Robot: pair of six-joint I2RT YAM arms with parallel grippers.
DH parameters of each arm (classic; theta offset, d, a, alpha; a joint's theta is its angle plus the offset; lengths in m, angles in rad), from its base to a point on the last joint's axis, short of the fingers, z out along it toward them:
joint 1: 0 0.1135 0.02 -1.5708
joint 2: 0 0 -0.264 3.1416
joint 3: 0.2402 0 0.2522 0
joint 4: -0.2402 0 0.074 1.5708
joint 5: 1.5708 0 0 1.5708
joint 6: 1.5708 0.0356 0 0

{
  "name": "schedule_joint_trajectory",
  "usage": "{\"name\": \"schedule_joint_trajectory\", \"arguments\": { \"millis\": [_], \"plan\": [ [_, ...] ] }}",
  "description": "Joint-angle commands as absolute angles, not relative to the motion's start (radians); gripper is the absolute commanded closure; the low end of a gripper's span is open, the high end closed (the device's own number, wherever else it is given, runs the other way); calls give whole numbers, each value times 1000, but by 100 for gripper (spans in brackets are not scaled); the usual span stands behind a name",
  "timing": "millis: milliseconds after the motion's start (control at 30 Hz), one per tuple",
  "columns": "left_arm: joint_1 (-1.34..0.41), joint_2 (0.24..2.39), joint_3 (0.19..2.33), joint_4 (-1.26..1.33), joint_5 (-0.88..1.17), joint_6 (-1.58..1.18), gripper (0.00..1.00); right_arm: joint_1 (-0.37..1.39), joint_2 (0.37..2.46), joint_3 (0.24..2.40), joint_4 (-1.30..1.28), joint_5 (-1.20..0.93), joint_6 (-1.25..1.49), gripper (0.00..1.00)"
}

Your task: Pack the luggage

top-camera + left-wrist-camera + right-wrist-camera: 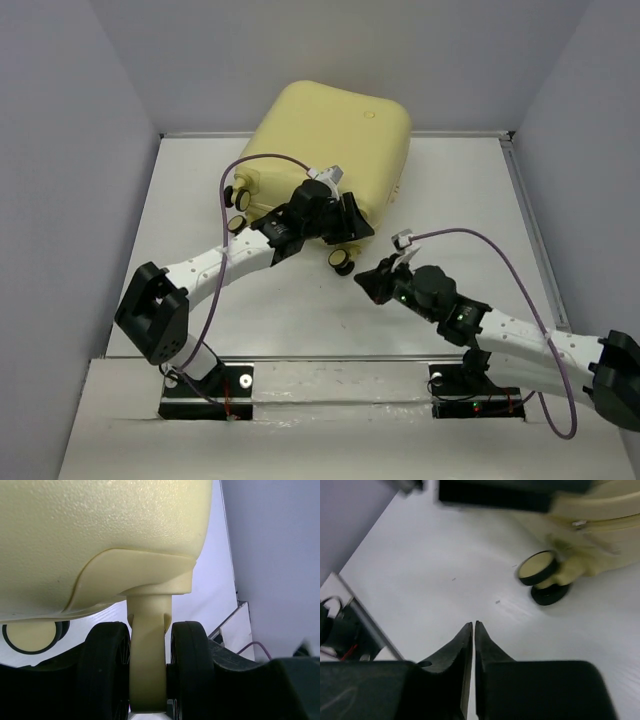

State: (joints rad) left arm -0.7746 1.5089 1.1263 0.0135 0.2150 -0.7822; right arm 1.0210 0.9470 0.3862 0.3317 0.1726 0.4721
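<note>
The luggage [330,135], a pale yellow hard-shell suitcase, lies closed at the back of the table. My left gripper [335,218] is at its near edge, shut on one of its casters. In the left wrist view the caster's cream fork [147,655] and two black tyres [192,670] sit between my left gripper's [147,690] black fingers [240,670]. Another caster [342,262] stands free just in front. My right gripper [372,280] moves fast well above the table beside that caster, shut with nothing in it; its tips [474,625] meet above bare table.
Two more casters [238,210] stick out at the suitcase's left side. Grey walls close in the white table [200,200] at the back and on both sides. A purple cable [490,250] loops over each arm. A metal rail [330,360] runs along the near edge.
</note>
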Motion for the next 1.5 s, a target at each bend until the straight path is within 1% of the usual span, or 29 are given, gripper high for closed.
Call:
{"name": "schedule_joint_trajectory", "arguments": {
  "millis": [0,33,67,167,200,333,467,600,667,833,900,1000,1033,1067,1233,1400,1467],
  "plan": [
    [-758,1388,1161,262,248,-778,94,754,827,357,246,113,486,77],
    [-758,1384,1128,276,255,-785,94,723,827,374,236,101,476,68],
    [-758,1376,1112,288,258,-795,94,680,848,385,233,75,444,52],
    [-758,1370,1075,327,264,-802,94,600,929,452,242,26,410,41],
    [-759,1371,1071,339,267,-802,94,585,996,466,276,-33,390,40],
    [-759,1374,1051,374,287,-808,94,575,1095,483,400,-155,371,36],
    [-759,1376,1040,397,299,-811,94,575,1152,483,471,-178,365,34],
    [-759,1390,1034,465,334,-851,94,575,1232,468,654,-216,406,34],
    [-762,1399,1026,498,353,-882,94,575,1281,443,750,-197,420,36],
    [-775,1419,1037,532,374,-907,94,575,1373,454,834,-169,417,39],
    [-778,1425,1040,535,379,-913,94,575,1391,449,877,-121,431,41],
    [-790,1424,1037,551,385,-928,94,575,1413,454,917,-51,446,46],
    [-796,1424,1034,555,384,-934,94,575,1423,454,945,-38,454,52],
    [-801,1422,1034,563,382,-937,94,575,1427,446,981,-20,475,55],
    [-822,1433,1037,572,370,-945,94,584,1445,451,1028,-11,523,58],
    [-838,1451,1034,600,364,-963,94,594,1468,439,1091,43,571,69],
    [-847,1454,1034,610,361,-974,94,594,1476,434,1123,51,594,66]
  ]
}}
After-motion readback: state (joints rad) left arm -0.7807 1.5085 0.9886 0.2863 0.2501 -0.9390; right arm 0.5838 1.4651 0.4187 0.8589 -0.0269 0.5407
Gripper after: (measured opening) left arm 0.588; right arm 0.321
